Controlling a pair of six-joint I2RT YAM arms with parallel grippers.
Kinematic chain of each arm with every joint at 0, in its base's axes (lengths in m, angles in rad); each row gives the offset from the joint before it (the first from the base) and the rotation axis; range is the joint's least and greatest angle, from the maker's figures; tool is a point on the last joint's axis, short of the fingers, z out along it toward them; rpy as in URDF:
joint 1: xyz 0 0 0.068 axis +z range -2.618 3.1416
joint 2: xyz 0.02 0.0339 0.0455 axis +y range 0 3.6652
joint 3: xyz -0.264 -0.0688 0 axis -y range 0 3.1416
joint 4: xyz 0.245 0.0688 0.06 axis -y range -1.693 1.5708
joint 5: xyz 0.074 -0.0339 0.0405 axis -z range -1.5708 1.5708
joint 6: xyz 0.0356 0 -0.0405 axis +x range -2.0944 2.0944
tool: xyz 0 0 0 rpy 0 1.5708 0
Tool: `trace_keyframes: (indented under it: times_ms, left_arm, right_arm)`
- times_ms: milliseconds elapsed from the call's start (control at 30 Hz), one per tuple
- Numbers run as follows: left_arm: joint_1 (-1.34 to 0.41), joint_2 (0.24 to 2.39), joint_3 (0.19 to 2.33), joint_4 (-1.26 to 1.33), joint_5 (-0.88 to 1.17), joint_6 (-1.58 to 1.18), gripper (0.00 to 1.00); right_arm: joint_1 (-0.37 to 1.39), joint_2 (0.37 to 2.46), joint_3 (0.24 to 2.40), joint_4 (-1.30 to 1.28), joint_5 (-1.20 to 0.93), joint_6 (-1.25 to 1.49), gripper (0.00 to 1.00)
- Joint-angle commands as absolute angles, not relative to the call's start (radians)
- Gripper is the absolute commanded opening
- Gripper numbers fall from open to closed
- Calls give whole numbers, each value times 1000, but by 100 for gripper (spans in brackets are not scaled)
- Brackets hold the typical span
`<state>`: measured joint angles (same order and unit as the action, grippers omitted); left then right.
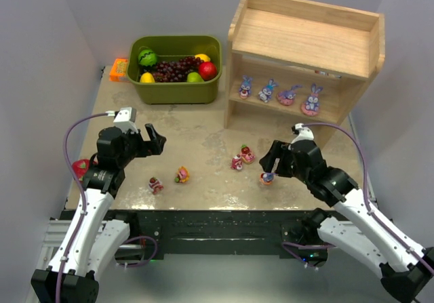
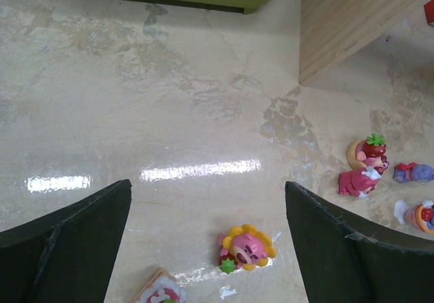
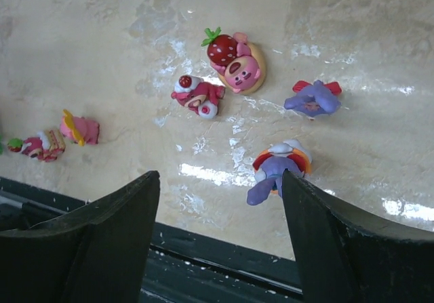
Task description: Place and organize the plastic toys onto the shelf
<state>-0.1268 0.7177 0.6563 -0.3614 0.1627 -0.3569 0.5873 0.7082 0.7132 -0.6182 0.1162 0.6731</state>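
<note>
The wooden shelf stands at the back right, with several blue-purple bunnies on its lower tier, such as one at the right end. Loose toys lie on the table. A flower-topped bear lies ahead of my open left gripper, between its fingers' lines. A bunny on an orange base lies right beside the right fingertip of my open right gripper. Beyond it lie a strawberry bear, a pink bear and a fallen purple bunny. Neither gripper holds anything.
An olive-green bin of fake fruit sits at the back left, with an orange packet beside it. A pink dragon fruit lies by the left arm. The table's near edge is just under the right gripper.
</note>
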Motion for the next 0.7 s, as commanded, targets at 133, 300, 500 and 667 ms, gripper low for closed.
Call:
trace_keyframes:
  times_ms: [133,300,500,667]
  left_arm:
    - [-132,713,661,-344,150,-360,99]
    - [-132,706,661,-351,140,-356,100]
    - [-132,710,663,-351,138,-353,100]
    - [-132,707,663,-351,135,-351,100]
  right_arm:
    - [793,810,718,-657,403,886,75]
    - [882,876,695,-679,524,974,76]
    - [894,887,673,-722,615,1028,77]
    - [896,917,649,-687,626,1017,77]
